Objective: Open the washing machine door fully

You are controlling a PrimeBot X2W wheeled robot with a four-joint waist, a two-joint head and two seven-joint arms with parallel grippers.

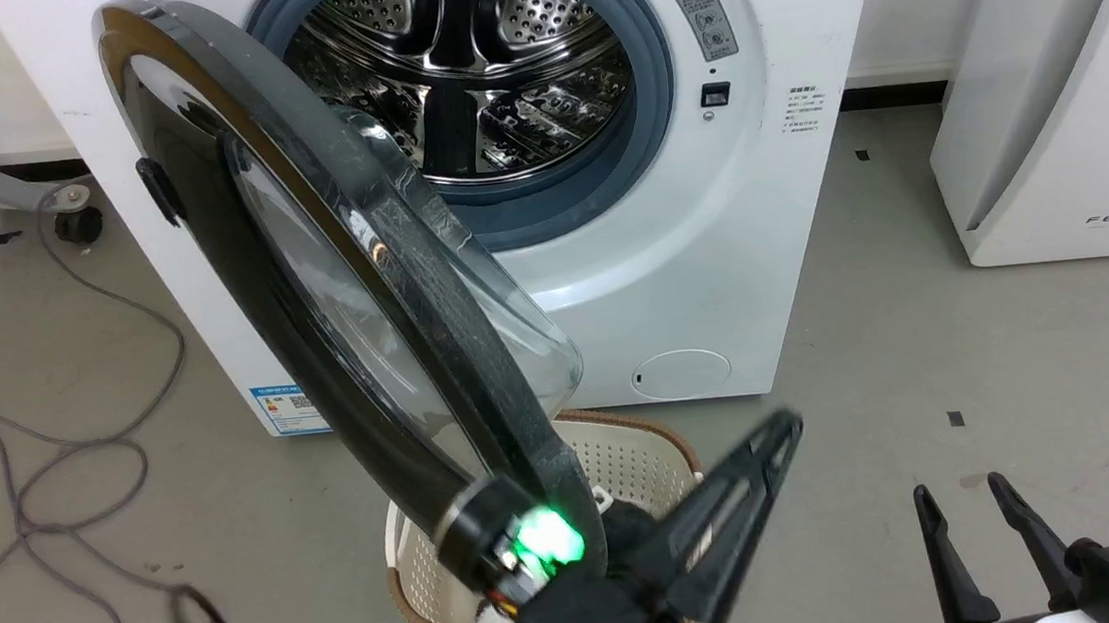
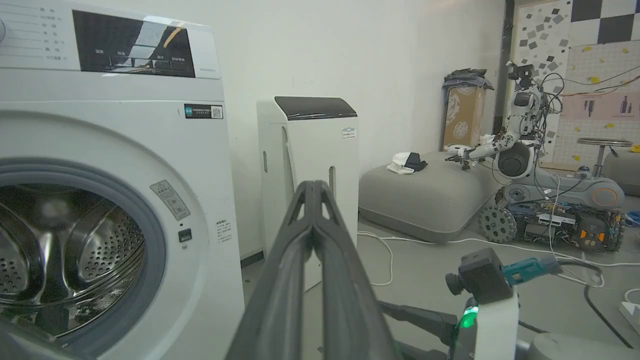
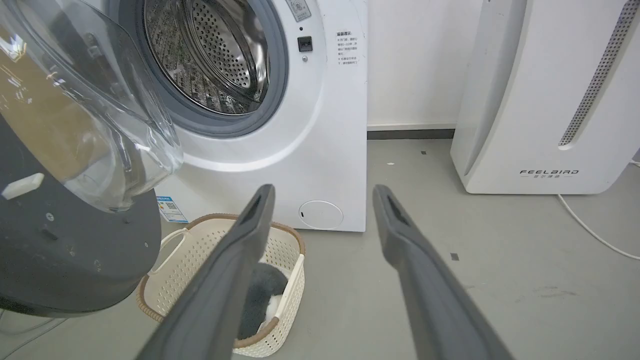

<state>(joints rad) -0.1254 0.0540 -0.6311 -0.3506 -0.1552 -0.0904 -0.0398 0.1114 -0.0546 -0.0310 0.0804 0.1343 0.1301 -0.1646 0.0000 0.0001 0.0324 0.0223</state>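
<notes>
The washing machine [image 1: 671, 271] stands straight ahead with its steel drum [image 1: 483, 67] exposed. The washing machine door [image 1: 432, 292], black with a bulging clear window, stands swung out roughly at right angles from its hinge on the left, edge-on in the head view. In the right wrist view the door [image 3: 60, 240] covers the left side. My left gripper [image 1: 785, 427] is shut on nothing, and its fingers point up and right. Its wrist, with a green light, is at the door's lower free edge. The shut fingertips [image 2: 312, 187] point past the machine [image 2: 200, 150]. My right gripper [image 1: 972, 496] is open low on the right, apart from the door.
A cream laundry basket [image 1: 628, 466] holding dark and white cloth sits on the floor under the door. The white FEELBIRD appliance [image 1: 1059, 107] stands to the right. Cables [image 1: 76, 464] trail on the left floor. Another robot [image 2: 520, 145] and a grey cushion [image 2: 425, 195] are far off.
</notes>
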